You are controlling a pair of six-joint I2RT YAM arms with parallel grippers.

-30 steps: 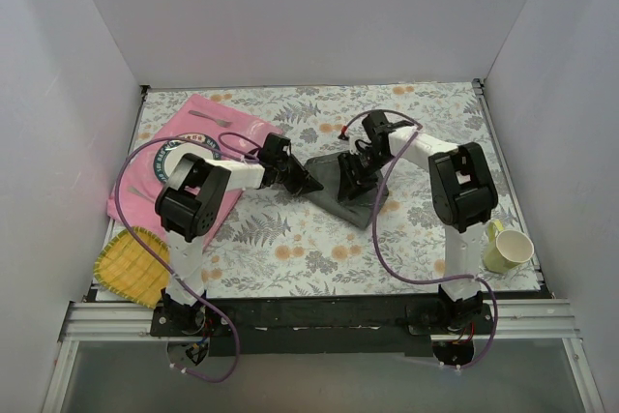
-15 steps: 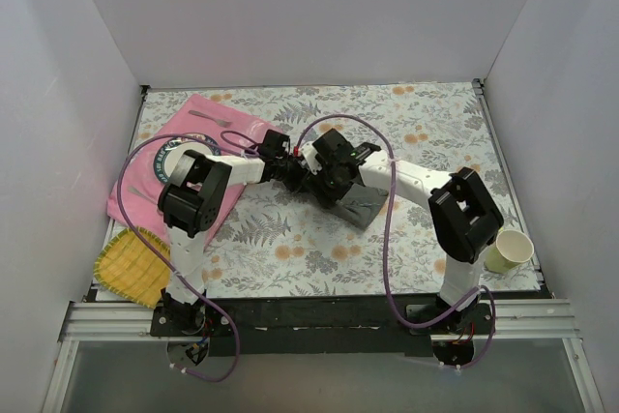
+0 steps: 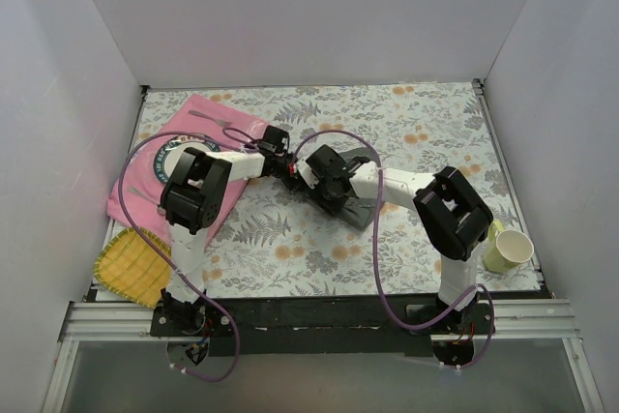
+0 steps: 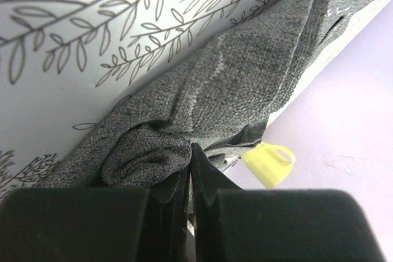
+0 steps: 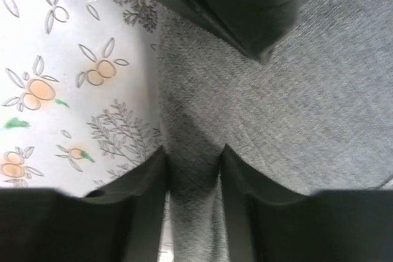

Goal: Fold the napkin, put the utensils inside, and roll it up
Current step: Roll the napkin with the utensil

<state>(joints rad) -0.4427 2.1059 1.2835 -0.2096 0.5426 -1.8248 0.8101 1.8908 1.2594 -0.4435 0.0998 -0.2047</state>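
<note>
The dark grey napkin (image 3: 366, 208) lies mid-table, mostly covered by both wrists. My left gripper (image 3: 292, 165) is at its left end. In the left wrist view the gripper (image 4: 191, 151) is shut, with bunched napkin (image 4: 233, 84) gathered at its tip. My right gripper (image 3: 309, 174) faces it from the right. Seen from the right wrist, this gripper (image 5: 193, 148) is open, its fingers straddling a strip of napkin (image 5: 307, 102) near the cloth's edge. Silver utensils (image 3: 208, 116) rest on the pink placemat (image 3: 227, 128), far left.
A plate with a dark rim (image 3: 169, 157) sits on the placemat under the left arm. A yellow woven mat (image 3: 131, 263) lies at the front left. A pale yellow cup (image 3: 508, 250) stands front right and also shows behind the napkin as the cup (image 4: 268, 162). White walls enclose the table.
My right gripper has slid left along the napkin until it meets the left gripper. The left gripper has stayed in place, still shut.
</note>
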